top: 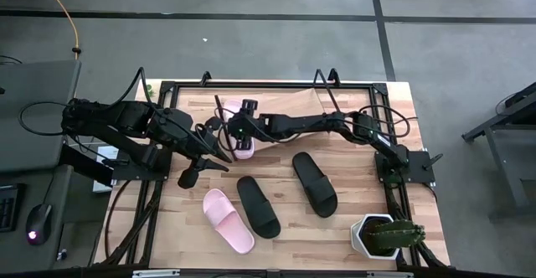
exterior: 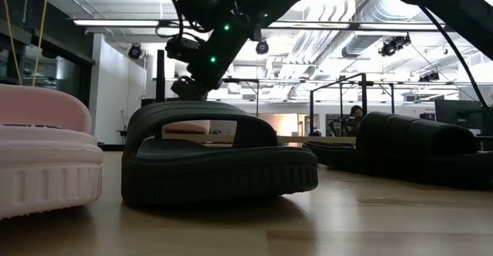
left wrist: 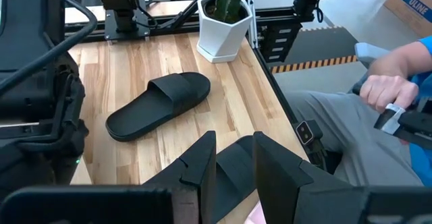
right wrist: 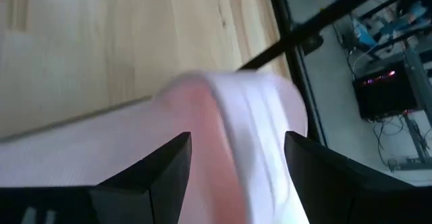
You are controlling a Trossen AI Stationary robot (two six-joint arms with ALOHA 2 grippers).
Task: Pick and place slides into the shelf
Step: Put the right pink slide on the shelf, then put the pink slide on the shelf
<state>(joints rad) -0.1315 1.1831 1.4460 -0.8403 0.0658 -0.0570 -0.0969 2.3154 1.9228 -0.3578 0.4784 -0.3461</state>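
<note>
With the right gripper [top: 244, 136] at the desk's [top: 352, 186] far side, jaws spread around a pink slide [right wrist: 223, 116], we want a snug grip before lifting it to the shelf.

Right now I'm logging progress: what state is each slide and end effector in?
Pink slide: at the table's far side, between the right end effector fingers.
Second pink slide: flat on table.
Two black slides: flat on table.
Left end effector: open, empty.
</note>
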